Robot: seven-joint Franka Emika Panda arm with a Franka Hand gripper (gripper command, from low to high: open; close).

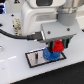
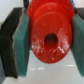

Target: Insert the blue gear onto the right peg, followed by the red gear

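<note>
Gripper (image 1: 59, 46): my pads (image 2: 19, 44) clamp the red gear (image 2: 50, 35) by its edges, directly above the blue gear (image 1: 50, 53) on the grey plate (image 1: 35, 59).

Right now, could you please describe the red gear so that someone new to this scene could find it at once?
Start at the grey plate with the black frame on the white table. At its end toward the exterior view's right lies the flat blue gear. The red gear is just above it, between the gripper fingers: smaller, bright red, with a raised hub.
</note>
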